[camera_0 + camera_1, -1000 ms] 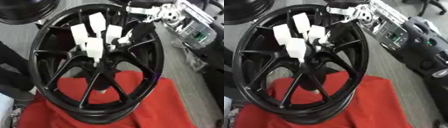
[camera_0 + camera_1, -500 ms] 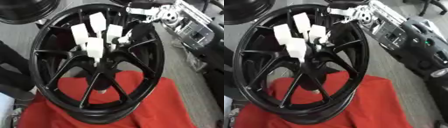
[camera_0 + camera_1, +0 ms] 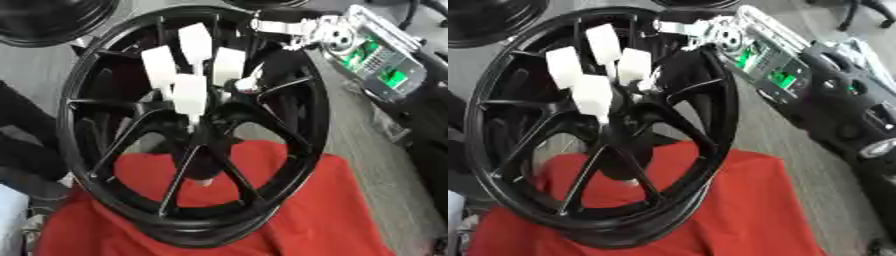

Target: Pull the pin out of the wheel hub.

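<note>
A black multi-spoke wheel [image 3: 302,125] stands tilted on a red cloth [image 3: 297,210]. My right hand [image 3: 190,94] lies over the wheel and shows as a dark shape beside several white blocks on the hub. Its arm [image 3: 302,27], silver and white, comes in from the upper right across the rim. The hand does not hide the centre of the hub, but I cannot make out the pin. A small pale piece [image 3: 248,83] shows at the hand's left end. My left hand is in neither view.
Another black wheel [image 3: 52,22] lies at the upper left. My right forearm with green parts [image 3: 376,60] is at the wheel's upper right, with its dark casing [image 3: 850,120] beyond. A dark shape [image 3: 22,135] fills the left edge. Grey floor lies to the right of the cloth.
</note>
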### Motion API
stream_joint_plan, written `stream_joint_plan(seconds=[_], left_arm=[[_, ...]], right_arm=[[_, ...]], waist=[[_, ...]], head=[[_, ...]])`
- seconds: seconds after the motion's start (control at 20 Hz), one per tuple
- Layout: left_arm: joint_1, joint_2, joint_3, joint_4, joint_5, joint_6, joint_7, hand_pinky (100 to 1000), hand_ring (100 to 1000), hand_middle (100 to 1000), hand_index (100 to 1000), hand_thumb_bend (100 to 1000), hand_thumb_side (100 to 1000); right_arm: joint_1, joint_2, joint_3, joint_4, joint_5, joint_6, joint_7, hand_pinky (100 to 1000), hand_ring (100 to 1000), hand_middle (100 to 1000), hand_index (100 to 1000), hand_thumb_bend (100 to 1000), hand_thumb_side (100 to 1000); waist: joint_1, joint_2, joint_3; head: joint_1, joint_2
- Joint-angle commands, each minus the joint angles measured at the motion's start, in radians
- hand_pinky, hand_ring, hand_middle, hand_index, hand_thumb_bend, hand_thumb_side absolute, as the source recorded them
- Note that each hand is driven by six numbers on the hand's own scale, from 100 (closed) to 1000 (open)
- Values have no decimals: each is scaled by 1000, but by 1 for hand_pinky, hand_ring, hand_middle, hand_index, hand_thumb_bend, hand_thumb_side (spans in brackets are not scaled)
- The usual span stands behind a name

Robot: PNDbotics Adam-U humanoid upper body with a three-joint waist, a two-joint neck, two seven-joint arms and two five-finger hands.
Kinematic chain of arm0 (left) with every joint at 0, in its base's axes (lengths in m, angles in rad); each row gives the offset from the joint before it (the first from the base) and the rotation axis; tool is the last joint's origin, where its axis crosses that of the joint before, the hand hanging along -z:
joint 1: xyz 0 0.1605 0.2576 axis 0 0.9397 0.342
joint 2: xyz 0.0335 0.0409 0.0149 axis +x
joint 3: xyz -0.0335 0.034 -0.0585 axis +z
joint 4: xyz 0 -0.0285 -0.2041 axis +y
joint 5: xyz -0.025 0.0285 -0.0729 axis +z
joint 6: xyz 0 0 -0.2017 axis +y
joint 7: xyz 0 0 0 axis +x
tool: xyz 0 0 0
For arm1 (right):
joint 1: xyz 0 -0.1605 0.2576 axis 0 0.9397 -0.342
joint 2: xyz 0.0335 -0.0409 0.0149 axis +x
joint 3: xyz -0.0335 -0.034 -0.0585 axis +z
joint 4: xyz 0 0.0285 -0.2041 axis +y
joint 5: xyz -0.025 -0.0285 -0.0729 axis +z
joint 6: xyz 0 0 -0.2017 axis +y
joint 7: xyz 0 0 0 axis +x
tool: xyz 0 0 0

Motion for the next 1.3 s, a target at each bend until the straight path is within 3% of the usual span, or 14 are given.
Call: stream_joint_plan(seconds=[0.05,0.5,0.85,1.3], left_arm=[[-1,18,6,-8,1,-2,-2,747,816,740,787,118,856],[3,19,6,-5,-1,0,-2,750,818,740,787,117,859],[6,19,7,-3,0,0,-1,751,819,741,788,117,859],[11,22,12,-3,-2,-1,3,753,818,741,788,117,859]], right_arm=[[-15,-19,-13,-15,-25,16,-15,773,687,534,700,335,444],[-24,-20,-17,-43,-156,103,-116,741,626,455,610,100,426],[-38,-28,-36,-76,-222,135,-152,722,593,389,535,100,352],[-23,-106,-152,-199,-338,171,-183,715,579,368,516,100,314]], waist=[[1,-12,2],[1,-11,0],[1,-13,-3],[-1,-13,-15]], head=[[-1,-2],[0,-2],[-2,-2],[6,-2]])
